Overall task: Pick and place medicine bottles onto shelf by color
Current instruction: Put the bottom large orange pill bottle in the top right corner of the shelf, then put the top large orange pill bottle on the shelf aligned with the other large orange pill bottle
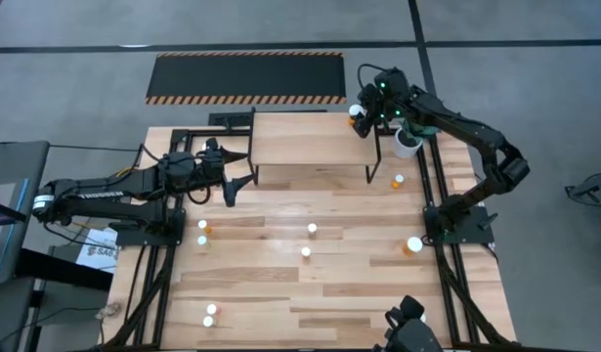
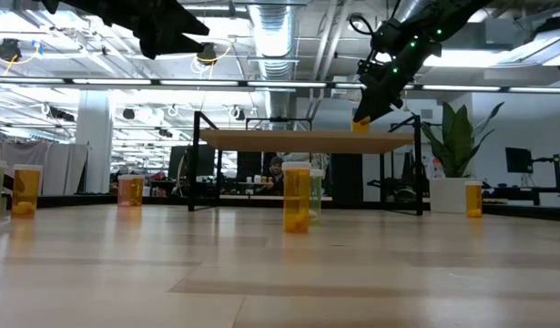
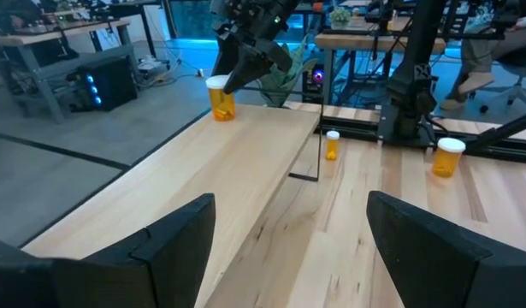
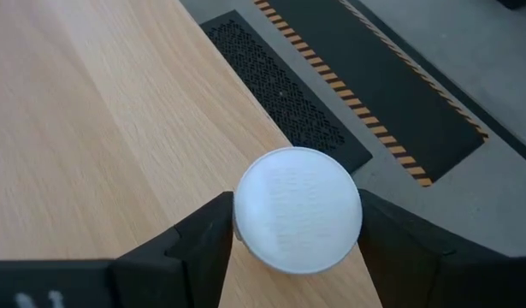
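A: Where is the right gripper (image 1: 359,119) found?

B: It is seen over the far right corner of the shelf (image 1: 310,147), with an orange medicine bottle (image 3: 220,97) set between its fingers. In the right wrist view the bottle's white cap (image 4: 298,210) fills the gap, one dark finger (image 4: 198,248) just beside each side of it.

A: Is the bottle clamped?

B: That cannot be told for certain. The fingers are shown close against the cap on both sides, and whether they press it or stand a hair apart from it is not settled by the views. The bottle is seen upright, its base on the shelf board near the corner.

A: And the left gripper (image 1: 239,168)?

B: It is held just off the left end of the shelf, its fingers (image 3: 173,248) spread wide with nothing between them. The held bottle lies well beyond those fingertips, at the opposite end of the board.

A: What else is placed on the table (image 1: 359,293)?

B: Further small bottles are scattered upright on the planks, well apart from both pairs of fingers; one larger orange bottle (image 1: 413,245) is seen near the right arm's base, and a white pot (image 1: 407,143) just beside the right arm.
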Controlling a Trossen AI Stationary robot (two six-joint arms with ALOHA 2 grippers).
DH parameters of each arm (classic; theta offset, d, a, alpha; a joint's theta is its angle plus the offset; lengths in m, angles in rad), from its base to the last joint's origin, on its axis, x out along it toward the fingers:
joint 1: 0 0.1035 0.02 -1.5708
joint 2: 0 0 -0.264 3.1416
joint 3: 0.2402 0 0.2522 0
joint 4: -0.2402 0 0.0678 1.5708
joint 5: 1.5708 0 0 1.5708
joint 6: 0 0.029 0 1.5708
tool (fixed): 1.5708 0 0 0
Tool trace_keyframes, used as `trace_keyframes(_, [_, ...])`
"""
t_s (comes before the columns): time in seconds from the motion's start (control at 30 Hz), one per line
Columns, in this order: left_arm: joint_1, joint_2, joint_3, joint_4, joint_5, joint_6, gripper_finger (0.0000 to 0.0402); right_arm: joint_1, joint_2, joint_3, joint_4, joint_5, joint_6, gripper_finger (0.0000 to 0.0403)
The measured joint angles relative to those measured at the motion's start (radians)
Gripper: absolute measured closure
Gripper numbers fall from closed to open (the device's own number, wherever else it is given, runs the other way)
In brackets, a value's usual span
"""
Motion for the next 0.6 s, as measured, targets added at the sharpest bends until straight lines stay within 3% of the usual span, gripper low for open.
trace_keyframes(0.6, [0.000,0.000,0.000,0.001,0.022,-0.006,0.0109,0.000,-0.022,0.000,0.032,-0.023,-0.027,0.0073])
